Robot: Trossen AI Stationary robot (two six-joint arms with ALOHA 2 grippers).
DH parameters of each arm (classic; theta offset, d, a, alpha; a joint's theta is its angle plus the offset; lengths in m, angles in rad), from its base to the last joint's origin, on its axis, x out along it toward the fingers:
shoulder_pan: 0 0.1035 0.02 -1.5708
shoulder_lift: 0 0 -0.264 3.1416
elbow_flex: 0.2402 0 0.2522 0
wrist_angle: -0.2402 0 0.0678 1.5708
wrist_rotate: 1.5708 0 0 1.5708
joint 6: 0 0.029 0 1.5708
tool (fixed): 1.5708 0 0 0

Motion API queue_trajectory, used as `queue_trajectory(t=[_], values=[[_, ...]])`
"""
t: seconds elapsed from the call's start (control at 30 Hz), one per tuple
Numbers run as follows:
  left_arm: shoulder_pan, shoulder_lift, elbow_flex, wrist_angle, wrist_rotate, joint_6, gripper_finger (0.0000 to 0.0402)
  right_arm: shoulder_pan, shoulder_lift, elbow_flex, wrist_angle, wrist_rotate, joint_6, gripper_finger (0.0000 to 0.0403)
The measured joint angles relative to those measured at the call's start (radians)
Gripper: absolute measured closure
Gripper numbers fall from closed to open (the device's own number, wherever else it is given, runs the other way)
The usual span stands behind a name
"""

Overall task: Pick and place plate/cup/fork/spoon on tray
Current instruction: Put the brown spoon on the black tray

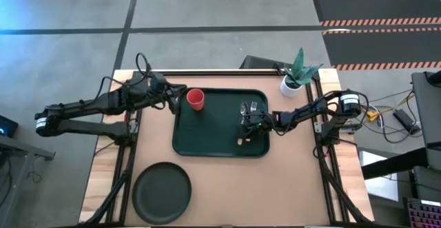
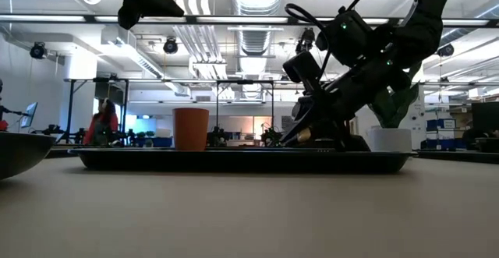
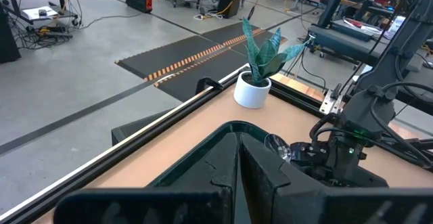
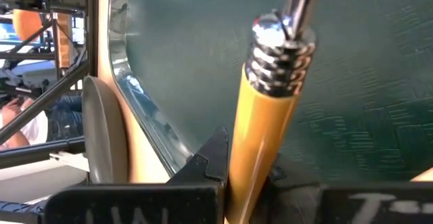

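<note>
The dark green tray [image 1: 180,149] lies mid-table. The red cup [image 1: 196,98] stands upright in its far left corner. The dark plate [image 1: 162,192] rests flat on the table, nearer than the tray and to its left. My right gripper [image 1: 242,128] is low over the tray's right half, shut on the spoon's orange handle [image 4: 260,136]. The spoon's silver bowl [image 3: 274,143] points toward the far edge. My left gripper [image 1: 180,94] hangs shut in the air, just left of the cup. The fork lies on the tray next to the spoon. My right gripper pinches the spoon's orange handle [image 4: 245,183] between its two fingers, below the ribbed silver collar [image 4: 281,58]. The fingers come from the table's right, slanting down, and lie across the handle. The spoon is low over the tray; whether it touches it, I cannot tell.
A white pot with a green plant [image 1: 293,83] stands at the table's far right corner, beyond the tray. Bare tabletop lies to the right of the plate and in front of the tray.
</note>
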Motion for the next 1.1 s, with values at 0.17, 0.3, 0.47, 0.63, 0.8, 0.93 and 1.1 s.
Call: queue_trajectory(t=[0.17,0.3,0.47,0.63,0.8,0.93,1.1], values=[[0.0,0.0,0.0,0.0,0.0,-0.002,0.0402,0.0,-0.001,0.0,-0.018,0.0,0.001,0.0392],[0.0,0.0,0.0,0.0,0.0,-0.003,0.0402,0.0,-0.003,0.002,-0.062,-0.001,0.016,0.0392],[0.0,0.0,0.0,0.0,0.0,-0.003,0.0402,-0.005,-0.003,0.002,-0.072,-0.003,0.029,0.0392],[0.0,0.0,0.0,0.0,0.0,-0.004,0.0402,-0.011,-0.003,0.001,-0.074,-0.011,0.026,0.0392],[0.0,0.0,0.0,0.0,0.0,-0.004,0.0402,-0.012,-0.003,0.002,-0.076,-0.034,0.022,0.0392],[0.0,0.0,0.0,0.0,0.001,-0.004,0.0402,-0.012,-0.003,0.003,-0.101,-0.035,0.03,0.0392],[0.0,0.0,0.0,0.0,0.001,-0.004,0.0402,-0.011,-0.004,0.003,-0.153,-0.037,0.035,0.0392]])
